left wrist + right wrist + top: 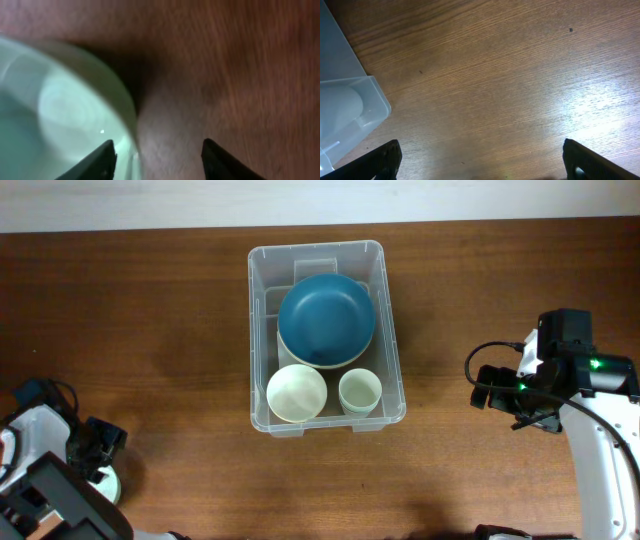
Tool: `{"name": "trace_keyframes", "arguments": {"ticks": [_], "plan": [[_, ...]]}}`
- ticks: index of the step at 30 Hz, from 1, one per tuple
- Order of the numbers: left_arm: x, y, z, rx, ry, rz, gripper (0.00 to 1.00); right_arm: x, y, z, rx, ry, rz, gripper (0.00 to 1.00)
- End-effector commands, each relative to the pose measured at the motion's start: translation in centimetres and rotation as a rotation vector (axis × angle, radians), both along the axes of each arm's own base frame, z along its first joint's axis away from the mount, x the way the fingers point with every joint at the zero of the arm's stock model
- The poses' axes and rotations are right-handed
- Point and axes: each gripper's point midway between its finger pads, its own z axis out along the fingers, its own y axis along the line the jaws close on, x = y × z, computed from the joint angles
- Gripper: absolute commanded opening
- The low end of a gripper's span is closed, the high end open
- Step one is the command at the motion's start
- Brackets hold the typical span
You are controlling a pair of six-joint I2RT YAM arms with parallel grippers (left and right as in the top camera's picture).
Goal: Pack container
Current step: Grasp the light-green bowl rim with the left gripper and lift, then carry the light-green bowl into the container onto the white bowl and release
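Note:
The clear plastic container (262,330) stands at the table's centre. It holds a large blue bowl (326,318), a cream bowl (296,392) and a small pale green cup (360,391). My left gripper (157,160) is open at the front left, low over the table. Its fingers straddle the rim of a pale green bowl (55,115), one finger over the inside and one outside; this bowl also shows in the overhead view (108,483). My right gripper (480,160) is open and empty over bare wood, right of the container, whose corner (350,110) shows at the left of the right wrist view.
The wooden table (150,320) runs to a pale wall edge at the back. The left arm (50,480) fills the front left corner, and the right arm (590,410) with its cables stands at the right.

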Motion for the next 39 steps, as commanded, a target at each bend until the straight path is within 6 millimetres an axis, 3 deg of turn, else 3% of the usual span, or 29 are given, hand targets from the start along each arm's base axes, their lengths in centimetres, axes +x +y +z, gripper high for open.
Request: {"name": "trace_keyframes", "arguments": {"ticks": [1, 4, 9, 15, 21, 26, 32, 35, 39], "plan": [[0.5, 0.1, -0.3, -0.006, -0.026, -0.010, 0.44, 0.0, -0.1, -0.1, 0.004, 0.004, -0.013, 0.99], [0.5, 0.1, -0.3, -0.007, -0.029, -0.010, 0.24, 0.0, -0.1, -0.2, 0.004, 0.006, -0.013, 0.99], [0.9, -0.5, -0.3, -0.032, -0.047, -0.014, 0.02, 0.0, -0.1, -0.2, 0.004, 0.006, -0.013, 0.99], [3.8, -2.0, 1.0, -0.099, -0.151, -0.058, 0.01, 0.0, -0.1, -0.2, 0.004, 0.006, -0.013, 0.99], [9.0, -5.2, 6.7, -0.059, -0.290, -0.233, 0.01, -0.1, -0.1, -0.2, 0.004, 0.006, -0.013, 0.99], [13.4, -10.6, 14.6, 0.017, -0.453, -0.453, 0.01, 0.0, -0.1, -0.2, 0.004, 0.006, -0.013, 0.99], [15.4, -18.7, 22.8, 0.117, -0.573, -0.710, 0.01, 0.0, -0.1, -0.1, 0.004, 0.003, -0.013, 0.98], [15.6, -23.5, 24.9, 0.132, -0.624, -0.833, 0.01, 0.0, -0.1, -0.1, 0.003, 0.002, -0.013, 0.98], [14.9, -29.6, 25.2, 0.117, -0.658, -0.965, 0.01, 0.0, -0.1, -0.1, 0.004, 0.003, -0.013, 0.99]]}}
